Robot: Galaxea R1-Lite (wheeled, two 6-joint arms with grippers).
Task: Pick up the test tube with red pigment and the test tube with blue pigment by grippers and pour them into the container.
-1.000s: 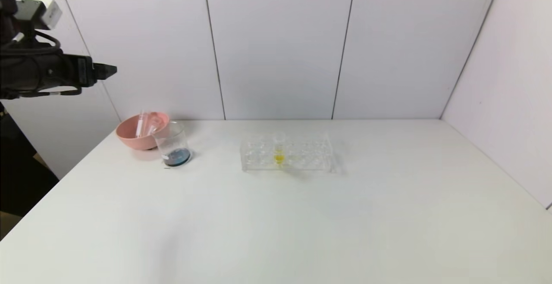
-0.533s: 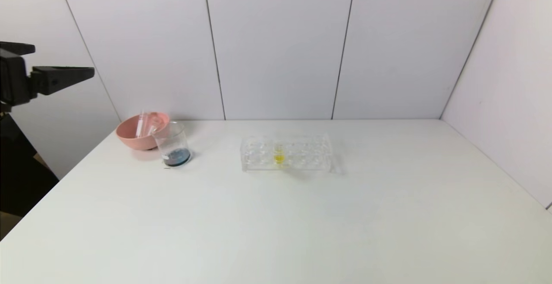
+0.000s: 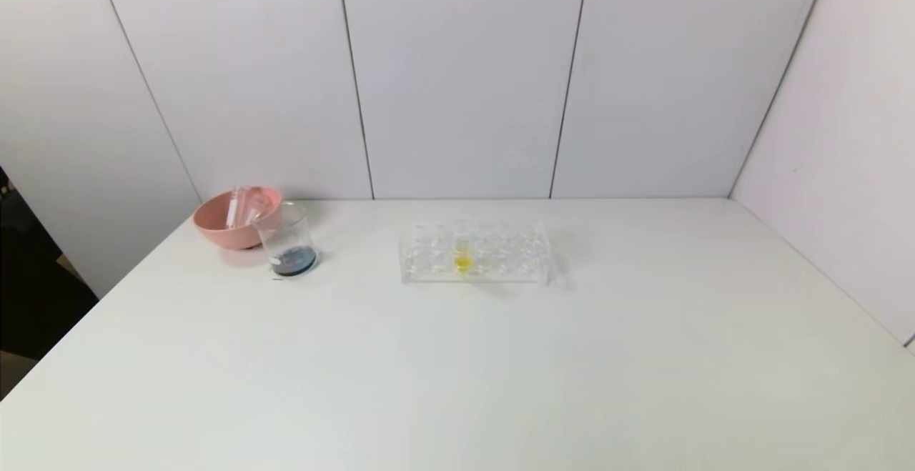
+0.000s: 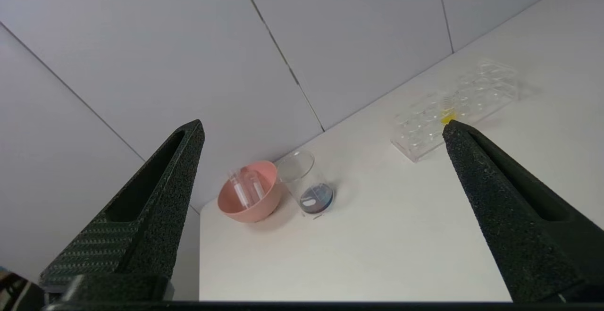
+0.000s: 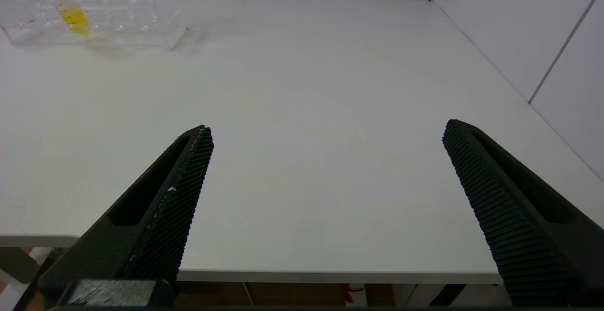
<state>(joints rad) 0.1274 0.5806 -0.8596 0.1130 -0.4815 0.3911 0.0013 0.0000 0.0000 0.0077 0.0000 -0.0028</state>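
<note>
The left hand point(image 4: 321, 127) hangs high off the left end of the surface point(image 3: 457, 371), its two black fingers point(image 4: 155, 197) spread wide with nothing between them; it touches nothing, and looks down from a distance on the bowl and the beaker. The right hand point(image 5: 325, 131) sits low at the near right edge of the surface, likewise released and empty, fingers far apart, with only bare white top ahead of it. Neither hand shows in the head view.

Outward from the left hand, the beaker point(image 3: 286, 241) stands near the back left of the surface, touching or just beside the pink bowl point(image 3: 229, 222). A dark blue-grey pool lies in its bottom, which reads as red and blue already mixed. In the bowl two clear tubes point(image 3: 241, 206) lean against the rim; they look drained, and no red or blue tint can be made out in them, so which is which cannot be told. They appear to be the task's two tubes, set aside.

Farther right, near the middle, the clear rack point(image 3: 475, 255) holds one tube of yellow liquid point(image 3: 463, 253), upright and untouched; its other holes look vacant.

As a judgement, both pours are done and the empties discarded. Nothing seems left but for the arms to settle clear of the surface.
</note>
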